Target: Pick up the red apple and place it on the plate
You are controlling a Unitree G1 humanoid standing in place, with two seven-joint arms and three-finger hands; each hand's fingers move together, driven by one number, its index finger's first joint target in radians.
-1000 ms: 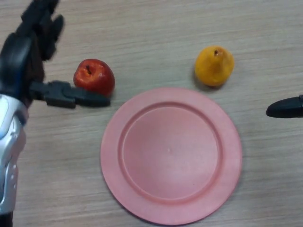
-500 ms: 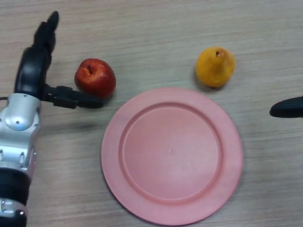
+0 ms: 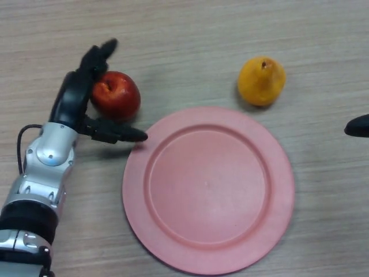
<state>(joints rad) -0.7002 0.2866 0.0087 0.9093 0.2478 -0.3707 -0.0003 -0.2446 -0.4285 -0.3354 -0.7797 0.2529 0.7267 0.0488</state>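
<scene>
The red apple (image 3: 118, 94) rests on the wooden table just beyond the upper left rim of the pink plate (image 3: 173, 242). My left hand (image 3: 74, 104) is pressed against the apple's left side. Its fingers (image 3: 98, 56) reach up round the far side and its thumb (image 3: 118, 134) stretches out below the fruit, close to the plate's rim. The hand cups the apple loosely, with the fingers starting to curl. Only a black tip of my right hand (image 3: 358, 126) shows at the right edge.
A yellow-orange pear (image 3: 262, 79) stands on the table beyond the plate's upper right rim, well apart from the apple.
My left hand has moved right and closed in on the apple; its fingers now reach round the far side and its thumb lies beneath. The right hand's tip has drawn back toward the edge.
</scene>
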